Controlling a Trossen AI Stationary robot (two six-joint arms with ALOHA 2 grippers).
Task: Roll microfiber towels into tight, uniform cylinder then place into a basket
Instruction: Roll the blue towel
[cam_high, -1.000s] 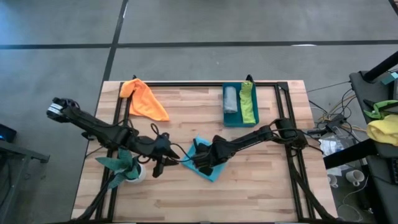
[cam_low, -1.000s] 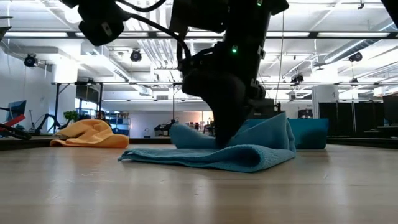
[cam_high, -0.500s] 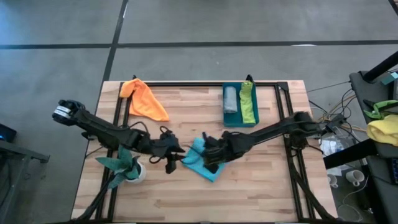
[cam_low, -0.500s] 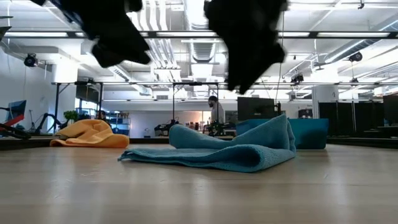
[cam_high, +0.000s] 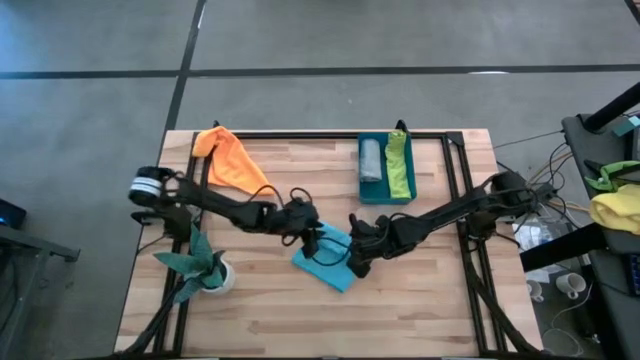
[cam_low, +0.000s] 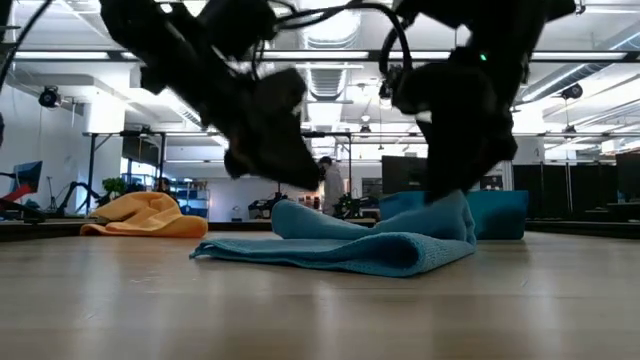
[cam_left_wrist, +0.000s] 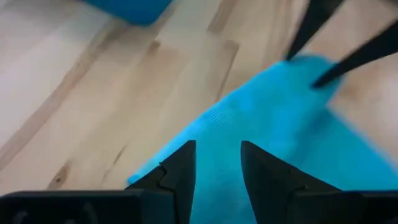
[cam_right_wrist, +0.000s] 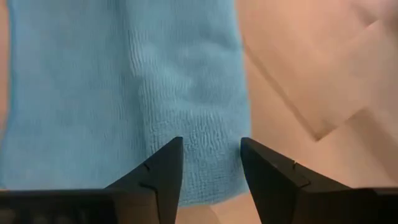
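The turquoise towel (cam_high: 328, 257) is seen lying part-folded at the centre of the high view, the basket (cam_high: 383, 190) above it holding two rolls. Both the left gripper (cam_left_wrist: 216, 168) and right gripper (cam_right_wrist: 211, 163) are parted, empty, over its edges. Rolling seems under way; a fresh edge grasp is needed next

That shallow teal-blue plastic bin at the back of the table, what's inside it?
The teal-blue plastic bin holds two rolled cloths side by side: a grey towel roll and a lime green towel roll. They cover most of its floor, so anything beneath them cannot be seen.
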